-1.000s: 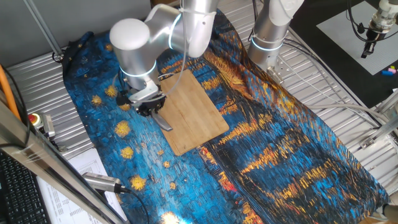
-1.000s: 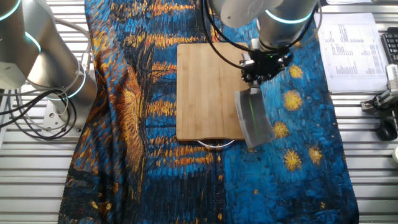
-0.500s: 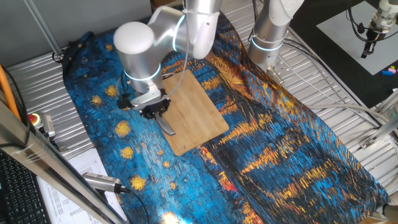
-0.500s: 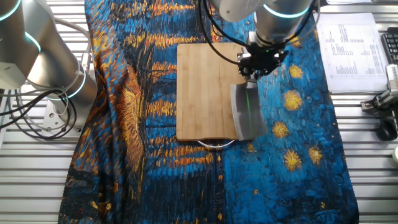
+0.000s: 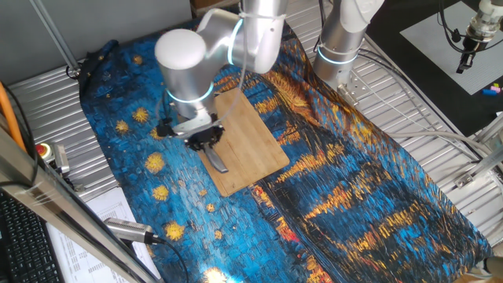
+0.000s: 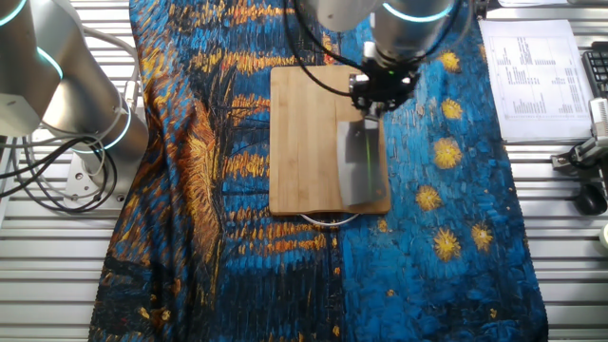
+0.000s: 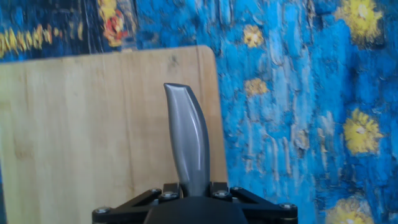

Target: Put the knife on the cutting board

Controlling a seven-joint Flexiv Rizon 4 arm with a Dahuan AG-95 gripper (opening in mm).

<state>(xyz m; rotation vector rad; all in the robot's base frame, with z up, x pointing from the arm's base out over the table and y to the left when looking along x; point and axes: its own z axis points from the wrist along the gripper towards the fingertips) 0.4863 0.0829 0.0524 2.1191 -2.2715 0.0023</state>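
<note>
Step in hand: transport, near its end; the gripper [image 6: 369, 103] is clamped on the handle of the knife [image 6: 359, 163], and the blade hangs over the cutting board [image 6: 304, 133]. In the other fixed view the blade lies along the board's 3 o'clock edge, its tip pointing toward 6 o'clock, close to the wire-loop end. In the hand view the knife [image 7: 188, 140] is seen over the board [image 7: 87, 130], just inside the edge that borders the blue patterned cloth [image 7: 298, 99]. Whether the blade touches the board cannot be told. Judged next move: shift slightly toward 9 o'clock in the other fixed view for margin from the edge; lower until the blade rests flat; part the fingers; retreat upward.
</note>
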